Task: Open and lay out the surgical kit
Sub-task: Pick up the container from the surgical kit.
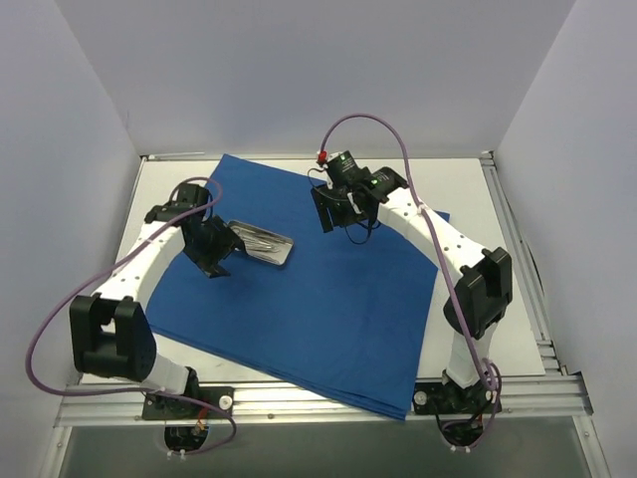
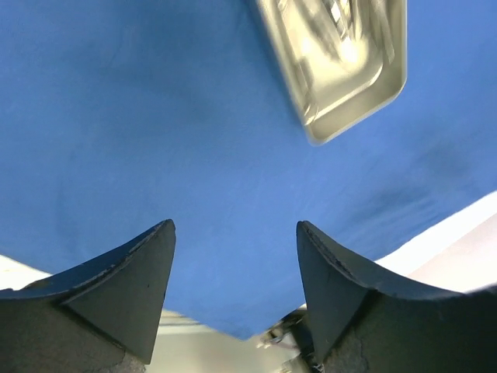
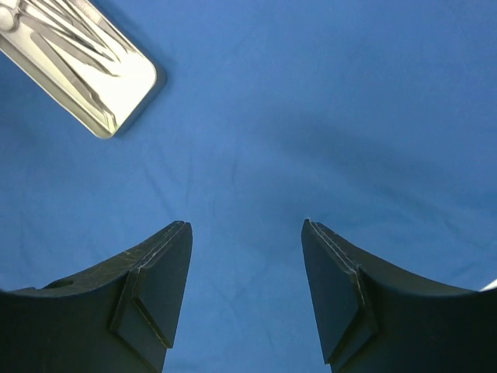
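The surgical kit's royal-blue cloth (image 1: 328, 299) lies unfolded and flat over the table. On its left part sits the small shiny metal tray (image 1: 284, 255), with several thin silver instruments (image 1: 255, 238) inside. My left gripper (image 1: 217, 261) hovers just left of the tray and is open, with nothing between its fingers. From the left wrist the tray's corner (image 2: 342, 70) shows ahead to the right of that gripper (image 2: 235, 225). My right gripper (image 1: 327, 223) hangs open over the cloth's far middle. The right wrist view has the tray (image 3: 116, 93) and instruments (image 3: 70, 39) at upper left, and the gripper (image 3: 246, 224) over bare cloth (image 3: 311, 116).
Bare white tabletop (image 1: 478, 209) shows right of the cloth and at the far edge. A metal frame rail (image 1: 299, 403) runs along the near edge, where the cloth's corner (image 1: 398, 403) reaches. White walls enclose the back and both sides.
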You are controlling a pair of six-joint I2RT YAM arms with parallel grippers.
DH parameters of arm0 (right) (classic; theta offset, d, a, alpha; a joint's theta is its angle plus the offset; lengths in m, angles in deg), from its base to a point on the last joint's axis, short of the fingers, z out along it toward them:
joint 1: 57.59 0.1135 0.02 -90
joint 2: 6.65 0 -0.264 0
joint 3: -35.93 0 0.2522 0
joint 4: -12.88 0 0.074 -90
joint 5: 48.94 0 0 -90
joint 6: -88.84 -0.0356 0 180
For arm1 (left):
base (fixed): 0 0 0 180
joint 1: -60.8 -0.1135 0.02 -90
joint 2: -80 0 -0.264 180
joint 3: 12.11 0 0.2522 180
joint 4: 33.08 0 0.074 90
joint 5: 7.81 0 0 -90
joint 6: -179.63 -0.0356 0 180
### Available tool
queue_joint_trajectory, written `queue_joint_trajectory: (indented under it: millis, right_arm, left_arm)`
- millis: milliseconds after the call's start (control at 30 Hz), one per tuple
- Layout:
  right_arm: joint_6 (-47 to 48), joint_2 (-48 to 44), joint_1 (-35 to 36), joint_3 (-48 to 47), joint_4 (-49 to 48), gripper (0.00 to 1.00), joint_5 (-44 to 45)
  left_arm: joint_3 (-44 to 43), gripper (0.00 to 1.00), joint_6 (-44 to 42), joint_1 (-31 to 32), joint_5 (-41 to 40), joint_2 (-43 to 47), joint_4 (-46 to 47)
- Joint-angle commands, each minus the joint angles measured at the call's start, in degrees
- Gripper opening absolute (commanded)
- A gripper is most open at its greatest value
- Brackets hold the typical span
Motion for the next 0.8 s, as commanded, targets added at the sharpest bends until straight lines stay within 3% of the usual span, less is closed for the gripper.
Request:
queue_joint_trajectory:
  millis: [0,167,767]
  right_arm:
    - [-0.82,-2.83,-0.74,3.11,2.54,0.59,1.25]
    - [-0.91,-5.20,-1.70,6.19,1.23,0.59,0.46]
    - [1.02,-12.77,-11.11,14.54,-1.33,0.60,-3.24]
  left_arm:
    - [-6.30,0.72,6.63,0.61,-4.31,-3.60,0.60]
    - [-13.41,0.71,7.96,1.04,-5.19,-11.87,-1.85]
    - [-19.75,0.56,12.53,2.98,-5.45,-27.08,-1.59]
